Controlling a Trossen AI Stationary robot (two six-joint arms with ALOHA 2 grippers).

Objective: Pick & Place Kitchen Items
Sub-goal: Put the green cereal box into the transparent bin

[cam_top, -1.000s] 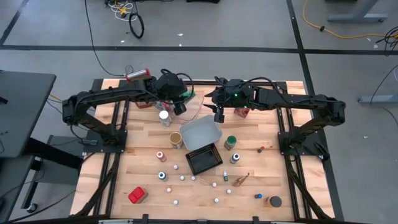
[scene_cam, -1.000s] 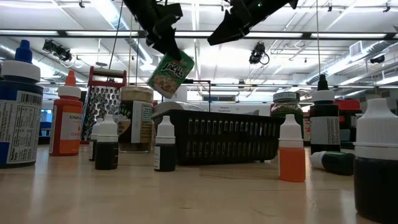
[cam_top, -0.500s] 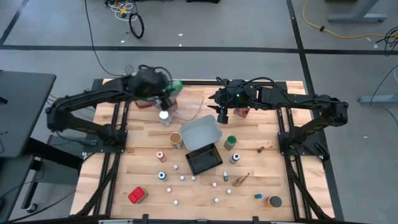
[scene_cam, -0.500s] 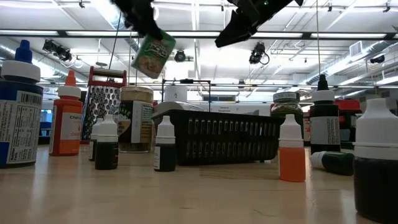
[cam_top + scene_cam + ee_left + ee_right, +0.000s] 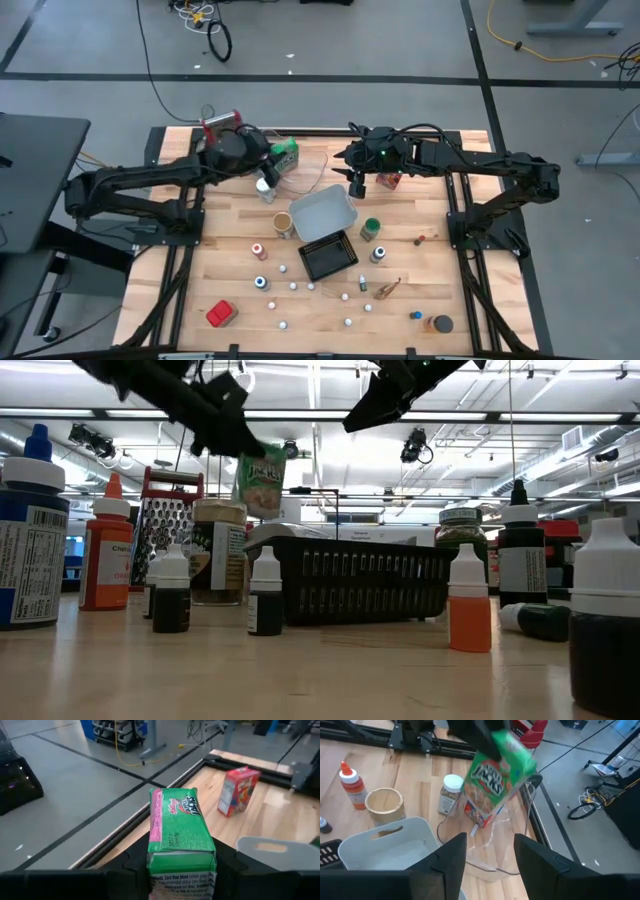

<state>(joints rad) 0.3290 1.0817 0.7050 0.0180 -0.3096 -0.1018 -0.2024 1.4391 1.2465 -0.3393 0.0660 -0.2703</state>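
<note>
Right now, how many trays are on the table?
3: a grey tray mid-table, a black tray touching its near side, and a clear tray near the far edge between the two arms. None looks hidden.

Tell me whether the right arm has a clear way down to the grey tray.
Probably yes. The right gripper hangs open and empty high above the grey tray's far side, nothing between them; the left gripper holds the green carton off to the side.

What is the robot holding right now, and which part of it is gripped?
The left gripper holds the green cereal box by one end, a finger on each side. The right gripper is open and holds nothing.
</note>
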